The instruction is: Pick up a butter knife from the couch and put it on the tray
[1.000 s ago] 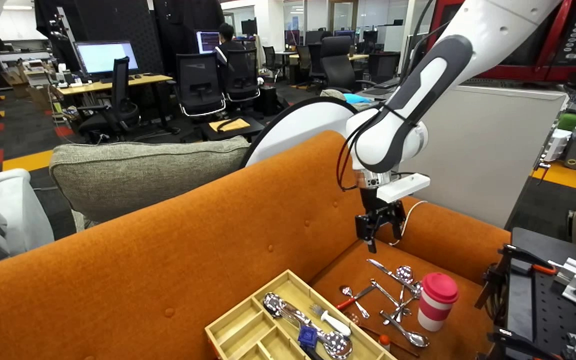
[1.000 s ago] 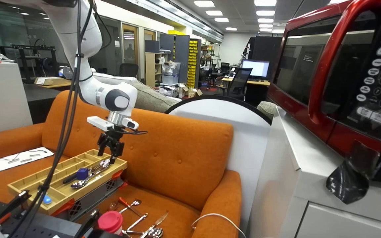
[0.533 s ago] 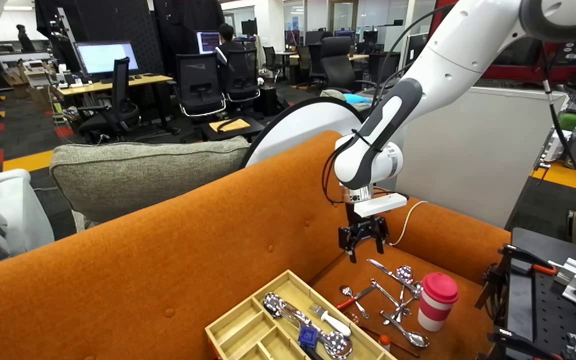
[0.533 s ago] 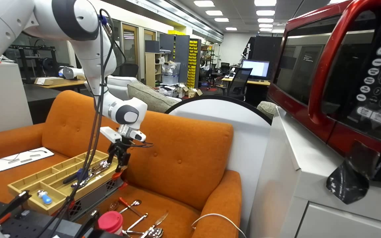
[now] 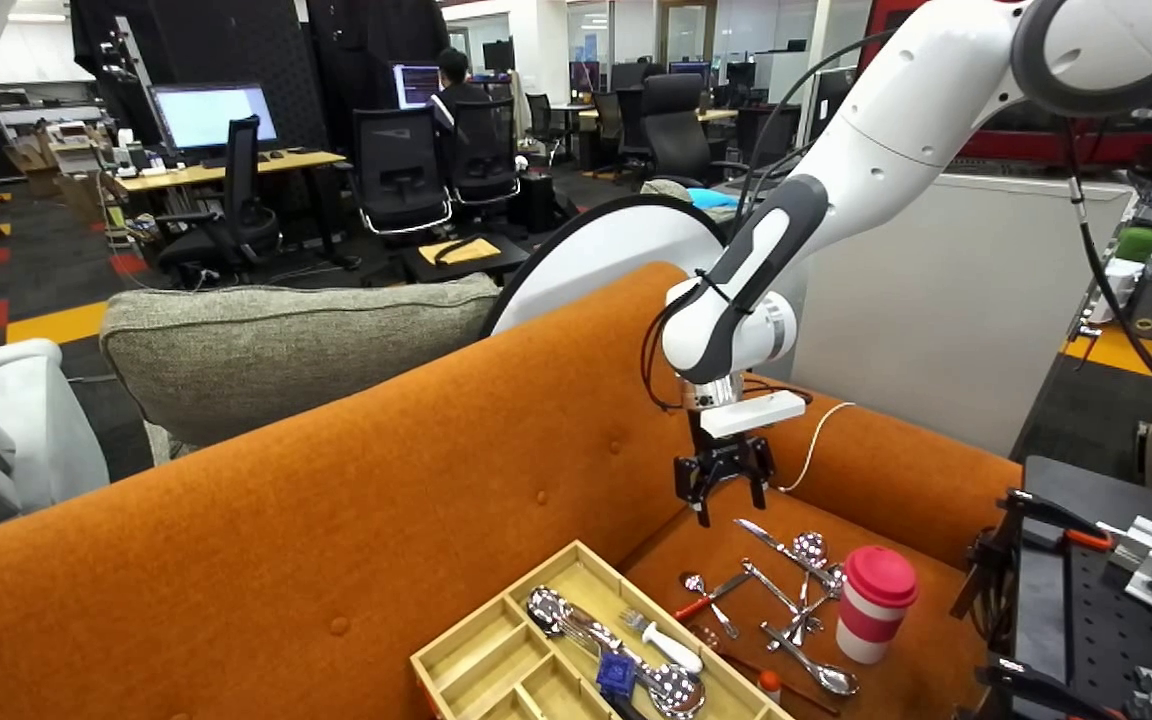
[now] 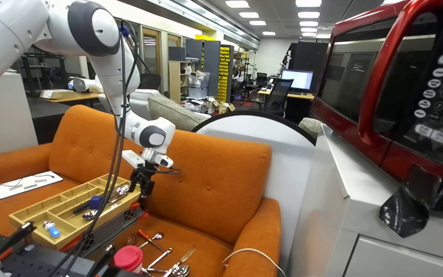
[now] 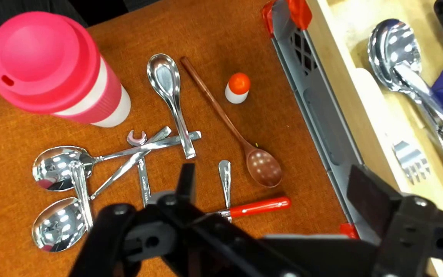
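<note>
The black two-fingered gripper is held above the burnt-orange fabric couch, its fingers spread apart. Below, on the couch, a red-handled knife can be seen, and farther out a silver metal knife is laid among shiny round-bowled spoons. Beside these, the pale yellow wooden tray, split into compartments, is supported by a grey plastic crate.

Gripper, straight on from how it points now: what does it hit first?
For the gripper, probably the brown spoon on the couch, seen between its fingers in the wrist view. Depth is unclear: one finger overlaps the grey crate and might graze it sooner.
</note>
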Available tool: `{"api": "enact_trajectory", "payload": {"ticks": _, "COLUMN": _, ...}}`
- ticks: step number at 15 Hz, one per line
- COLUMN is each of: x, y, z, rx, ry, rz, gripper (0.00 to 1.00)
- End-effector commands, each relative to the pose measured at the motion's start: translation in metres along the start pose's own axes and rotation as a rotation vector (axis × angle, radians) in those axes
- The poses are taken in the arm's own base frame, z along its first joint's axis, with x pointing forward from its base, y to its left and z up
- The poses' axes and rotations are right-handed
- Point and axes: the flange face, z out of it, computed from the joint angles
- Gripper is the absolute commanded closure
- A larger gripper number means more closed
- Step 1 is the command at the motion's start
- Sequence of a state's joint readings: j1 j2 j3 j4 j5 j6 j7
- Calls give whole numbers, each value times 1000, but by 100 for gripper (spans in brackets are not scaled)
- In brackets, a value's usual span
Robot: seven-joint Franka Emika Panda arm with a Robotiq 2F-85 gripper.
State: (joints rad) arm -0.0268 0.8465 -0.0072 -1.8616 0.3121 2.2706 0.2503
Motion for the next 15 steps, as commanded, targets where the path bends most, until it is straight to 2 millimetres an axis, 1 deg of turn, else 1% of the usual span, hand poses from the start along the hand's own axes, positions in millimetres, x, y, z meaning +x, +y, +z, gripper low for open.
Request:
{"api": "enact_trajectory", "payload": {"ticks": 1, "x": 1, "y": 0, "z": 0, "rx": 0, "ry": -1, "rz": 0, "gripper": 0}}
{"api": "enact_trajectory", "payload": {"ticks": 3, "x": 10, "y": 2, "z": 4, "rx": 38, "ry": 5, "rz": 41, "gripper": 0}}
{"api": "enact_trajectory", "payload": {"ticks": 5, "x": 22, "y": 5, "z": 15, "rx": 80, "ry": 5, "rz": 109, "gripper": 0}}
{"api": "enact_trajectory", "payload": {"ticks": 7, "x": 40, "y": 8, "z": 38, "rx": 162, "ry": -12, "rz": 206, "gripper": 0}}
{"api": "enact_trajectory", "payload": {"ticks": 9, "x": 56, "y": 12, "z": 67, "rx": 200, "ry": 5, "rz": 311, "gripper": 0}}
{"api": "enact_trajectory", "payload": {"ticks": 11, "x": 70, "y": 21, "z": 96, "rx": 212, "ry": 12, "rz": 428, "gripper": 0}}
{"api": "enact_trajectory", "payload": {"ticks": 12, "x": 77, "y": 24, "z": 108, "rx": 220, "ry": 20, "rz": 483, "gripper": 0}}
{"api": "enact_trajectory", "payload": {"ticks": 13, "x": 82, "y": 27, "z": 118, "rx": 231, "ry": 18, "rz": 536, "gripper": 0}}
{"api": "enact_trajectory", "payload": {"ticks": 15, "x": 89, "y": 28, "z": 132, "rx": 233, "ry": 25, "rz": 635, "gripper": 0}}
